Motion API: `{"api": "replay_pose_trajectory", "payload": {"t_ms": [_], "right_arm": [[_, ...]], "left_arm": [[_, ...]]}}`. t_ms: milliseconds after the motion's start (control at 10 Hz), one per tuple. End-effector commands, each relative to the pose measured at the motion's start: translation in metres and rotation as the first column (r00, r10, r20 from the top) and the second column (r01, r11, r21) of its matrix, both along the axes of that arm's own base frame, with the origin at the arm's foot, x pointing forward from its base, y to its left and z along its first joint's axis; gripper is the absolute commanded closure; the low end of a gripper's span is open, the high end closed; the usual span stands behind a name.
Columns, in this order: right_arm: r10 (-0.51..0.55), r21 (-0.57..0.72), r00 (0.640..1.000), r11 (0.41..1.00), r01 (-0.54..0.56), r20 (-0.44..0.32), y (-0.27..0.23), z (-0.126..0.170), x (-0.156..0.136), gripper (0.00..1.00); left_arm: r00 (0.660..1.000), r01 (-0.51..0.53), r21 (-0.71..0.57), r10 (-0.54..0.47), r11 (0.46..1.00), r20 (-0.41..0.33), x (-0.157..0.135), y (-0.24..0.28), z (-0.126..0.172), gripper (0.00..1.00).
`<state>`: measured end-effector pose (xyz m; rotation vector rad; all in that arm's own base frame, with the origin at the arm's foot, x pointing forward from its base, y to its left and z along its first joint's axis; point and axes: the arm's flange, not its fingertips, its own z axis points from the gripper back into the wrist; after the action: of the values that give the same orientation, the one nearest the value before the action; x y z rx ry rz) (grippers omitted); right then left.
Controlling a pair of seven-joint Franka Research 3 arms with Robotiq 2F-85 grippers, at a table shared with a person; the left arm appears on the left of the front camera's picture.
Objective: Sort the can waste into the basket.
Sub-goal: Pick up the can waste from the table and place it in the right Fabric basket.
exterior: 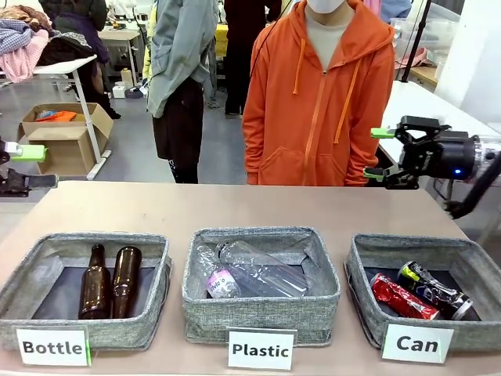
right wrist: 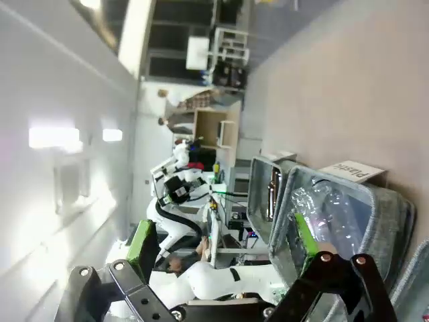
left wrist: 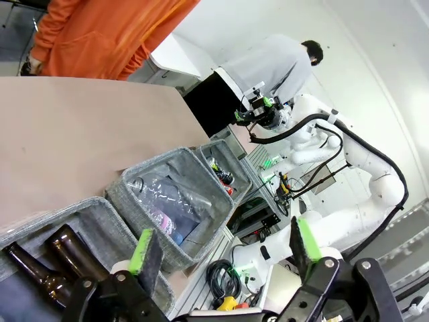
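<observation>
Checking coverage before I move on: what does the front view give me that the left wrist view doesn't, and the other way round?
Front alone: readable cards, including the "Can" card, and the crushed red can beside the black can, clearly apart.
Left wrist alone: the left gripper, open, from behind its fingers.
Both: the basket holding cans, the plastic-bottle bin, the brown bottles, and the right gripper, open, off the table.

Cards [exterior: 53, 347] "Bottle", "Plastic", "Can" fronting bins [exterior: 47, 254]
</observation>
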<state>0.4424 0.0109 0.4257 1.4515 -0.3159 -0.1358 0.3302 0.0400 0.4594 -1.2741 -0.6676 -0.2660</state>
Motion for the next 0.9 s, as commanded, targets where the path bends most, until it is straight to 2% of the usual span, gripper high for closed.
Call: {"api": "replay_pose_trajectory", "payload": {"t_ms": [0, 800], "right_arm": [[-0.045, 0.100, 0.999, 0.994, 0.042, 0.029, -0.0365, 0.0065, -0.0117, 0.00], [-0.045, 0.100, 0.999, 0.994, 0.042, 0.029, -0.0365, 0.0065, -0.0117, 0.00]], "left_arm": [[1.000, -0.004, -0.012, 0.004, 1.000, -0.007, -0.0040, -0.0008, 0.0020, 0.00], [1.000, -0.004, -0.012, 0.004, 1.000, -0.007, -0.0040, -0.0008, 0.0020, 0.00]]}}
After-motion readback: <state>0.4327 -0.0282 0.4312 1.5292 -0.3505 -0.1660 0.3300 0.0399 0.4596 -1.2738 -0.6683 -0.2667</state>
